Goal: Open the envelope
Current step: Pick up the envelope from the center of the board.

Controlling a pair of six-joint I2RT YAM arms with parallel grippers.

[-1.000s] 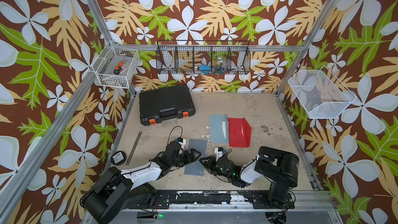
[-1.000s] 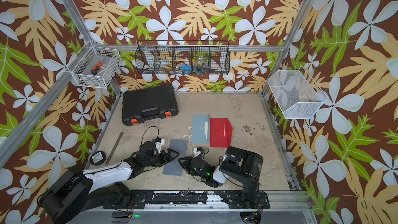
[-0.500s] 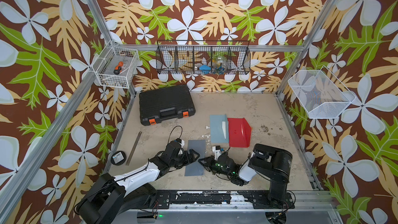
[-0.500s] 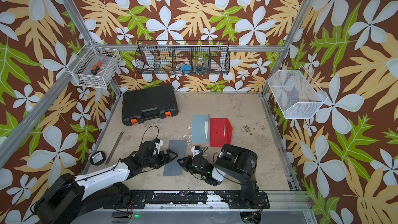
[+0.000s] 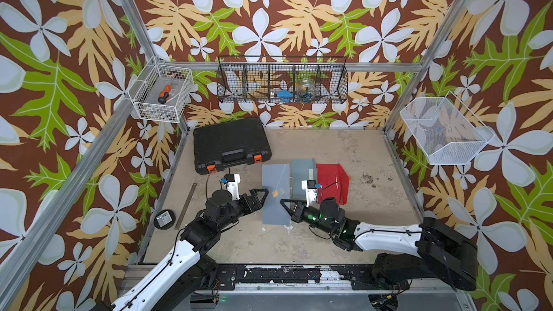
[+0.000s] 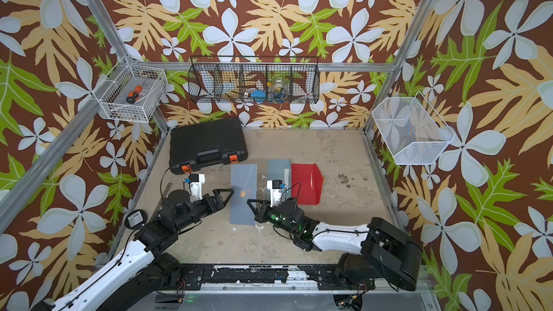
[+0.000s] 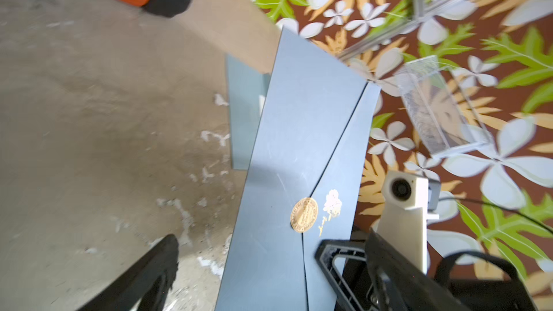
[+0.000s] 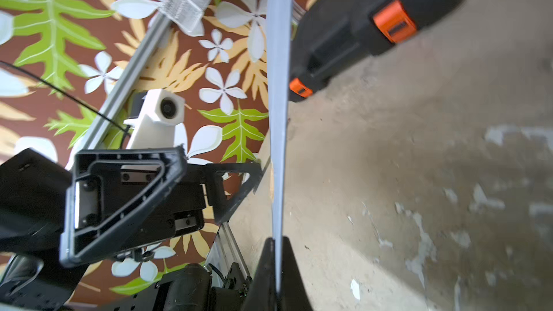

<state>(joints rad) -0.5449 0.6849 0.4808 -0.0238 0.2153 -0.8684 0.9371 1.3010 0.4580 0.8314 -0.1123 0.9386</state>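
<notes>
1. Envelope, grey-blue with a gold seal, has left the floor since a second ago: in both top views we see it lifted just in front of the black case. The flap is still sealed, so we judge opening can now begin.
2. Left wrist view: our left gripper is spread wide, one finger on either side of the envelope, gripping nothing.
3. Right wrist view: our right gripper is pressed together on the envelope's edge, arm raised well above the table.
</notes>
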